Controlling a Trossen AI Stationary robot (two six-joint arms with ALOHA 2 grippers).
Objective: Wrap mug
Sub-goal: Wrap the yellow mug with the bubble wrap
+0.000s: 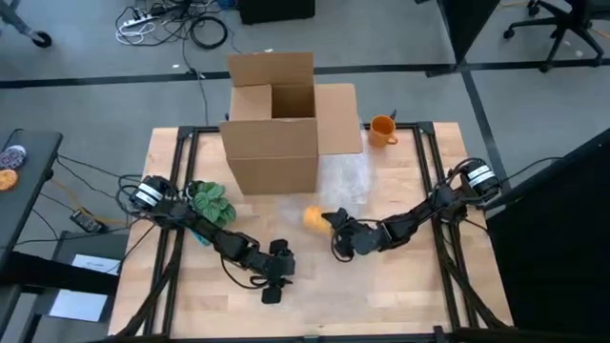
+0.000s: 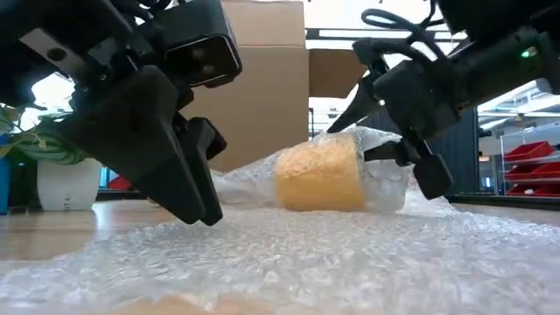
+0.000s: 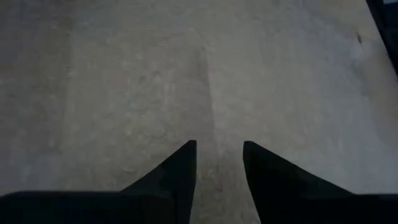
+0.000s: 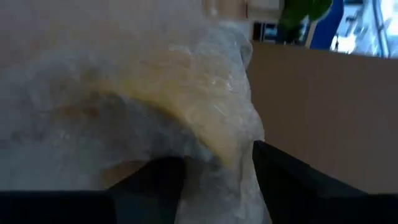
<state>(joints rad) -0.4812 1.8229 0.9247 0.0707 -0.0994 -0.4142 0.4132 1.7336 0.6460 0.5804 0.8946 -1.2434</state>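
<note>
An orange mug (image 1: 313,217) lies on a clear bubble wrap sheet (image 2: 289,254) near the table's middle, with wrap pulled over it (image 2: 319,175). My right gripper (image 1: 332,225) is just right of the mug, open, its fingers astride the wrapped rim. My left gripper (image 1: 273,289) is closer to the near edge. It points down at the flat wrap (image 3: 155,81), and its fingers (image 3: 180,168) are a little open with nothing between them. Whether their tips touch the sheet, I cannot tell. My right gripper has the covered mug's wall between its two parted fingers, one in the mug's mouth and one outside. It comes at the mug low, from the table's right side. The wrap rises over the mug, and the rest of the sheet lies on the table.
An open cardboard box (image 1: 274,119) stands at the far middle, with a second orange mug (image 1: 383,129) to its right. A potted green plant (image 1: 212,202) sits by the left arm. The near part of the wooden table (image 1: 400,295) is largely covered by the bubble wrap.
</note>
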